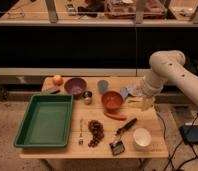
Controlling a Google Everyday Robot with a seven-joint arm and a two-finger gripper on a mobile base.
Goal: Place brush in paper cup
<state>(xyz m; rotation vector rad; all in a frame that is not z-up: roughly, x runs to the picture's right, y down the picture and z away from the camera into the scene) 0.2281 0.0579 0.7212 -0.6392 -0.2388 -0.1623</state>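
Note:
The brush (123, 133) lies flat on the wooden table (152, 120), its black handle pointing up-right and its squarish head near the front edge. The paper cup (141, 137), white and upright, stands just right of the brush with a small gap between them. My gripper (146, 103) hangs at the end of the white arm over the table's right side, behind the cup and brush and right of the red bowl (112, 100). It is open and holds nothing.
A green tray (22, 135) fills the left of the table. Along the back stand an orange (57, 79), a purple bowl (75, 86), a metal cup (87, 96) and a blue-grey cup (102, 86). A fork (81, 132), a dark cluster (96, 132) and a red stick (115, 116) lie mid-table.

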